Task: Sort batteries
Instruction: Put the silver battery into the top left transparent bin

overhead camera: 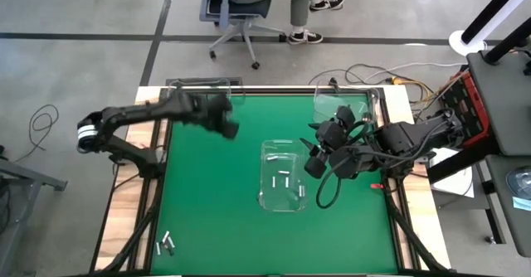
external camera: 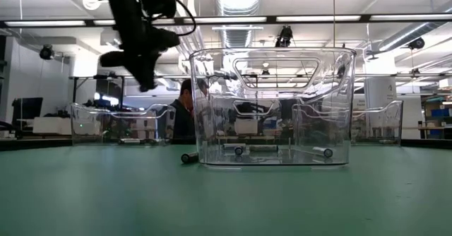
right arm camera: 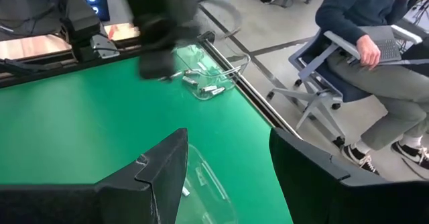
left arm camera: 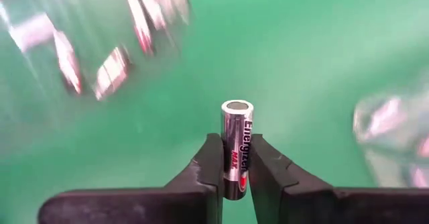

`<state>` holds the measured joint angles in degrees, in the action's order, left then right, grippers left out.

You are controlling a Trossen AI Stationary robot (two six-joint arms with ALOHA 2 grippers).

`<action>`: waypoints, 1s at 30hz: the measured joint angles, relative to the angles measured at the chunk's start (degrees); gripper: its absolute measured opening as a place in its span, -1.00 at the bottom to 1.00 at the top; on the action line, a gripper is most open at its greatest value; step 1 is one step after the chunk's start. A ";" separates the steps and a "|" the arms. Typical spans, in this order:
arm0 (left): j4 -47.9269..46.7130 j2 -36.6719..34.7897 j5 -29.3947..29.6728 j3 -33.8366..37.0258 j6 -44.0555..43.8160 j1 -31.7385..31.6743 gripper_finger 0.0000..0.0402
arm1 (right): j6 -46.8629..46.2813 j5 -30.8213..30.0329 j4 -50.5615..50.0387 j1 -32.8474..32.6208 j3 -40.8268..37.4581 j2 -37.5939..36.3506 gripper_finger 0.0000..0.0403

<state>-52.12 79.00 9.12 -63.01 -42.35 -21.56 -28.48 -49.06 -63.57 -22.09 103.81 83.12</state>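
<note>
Step in hand looked like mid-transport: left gripper (left arm camera: 233, 158) was clamped on one battery (left arm camera: 236, 143), held upright betw. its two dark fingers (left arm camera: 208, 163), label side showing. In high view the left gripper (overhead camera: 222, 119) hung above the green mat (overhead camera: 207, 211) near the far-left clear bin (overhead camera: 199, 85), arm blurred, so prob. in motion. Low view had it raised well over the table.

Right gripper (right arm camera: 228, 163) had fingers spread wide, nothing betw. them; in high view it sat just beside the middle bin (overhead camera: 282, 176), right side, waiting.

Other batteries: a few inside the middle bin (overhead camera: 282, 179), a small loose cluster (overhead camera: 166, 244) at the near-left mat corner, some in the far-left bin seen from right wrist (right arm camera: 204, 86). One lay on the mat just beside the middle bin in low view (external camera: 189, 157).

Next move, my guess: carry the held cell over the correct bin, lower past the rim, then release. Needs matching by size, which I couldn't judge here.

Materials: battery = smooth shiny metal cylinder w/ printed wrap, likely slippery, rolls. Bins = thin clear hard plastic, rounded corners, glare. Mat = flat matte green. Person seated on office chair (overhead camera: 236, 16) beyond table.
</note>
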 joint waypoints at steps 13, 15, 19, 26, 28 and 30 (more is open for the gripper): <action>-0.75 17.13 -2.52 -13.27 15.51 -30.41 -0.87 | 0.20 4.00 -1.62 -0.26 0.00 -0.23 0.01; -1.77 19.89 -3.35 -13.59 16.34 -32.07 -0.87 | -1.12 4.90 -3.03 -0.26 0.00 -0.23 0.01; -2.25 24.18 -5.78 -11.89 17.28 -34.50 -0.87 | -5.76 5.80 -7.17 -0.28 0.00 -0.23 0.01; -2.63 27.42 -5.80 -7.92 19.81 -36.65 -0.87 | -9.04 5.59 -10.59 -0.39 0.00 -0.23 0.01; -1.54 27.81 -6.60 -6.59 20.22 -36.90 -0.87 | -9.01 5.53 -10.56 -0.26 0.00 -0.23 0.01; -1.16 28.35 -6.86 -5.43 20.06 -37.01 -0.86 | -9.00 5.44 -10.58 -0.24 0.00 -0.23 0.01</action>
<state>-53.27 107.35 2.25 -68.44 -22.29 -58.57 -37.47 -43.62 -74.15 -22.33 103.81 82.89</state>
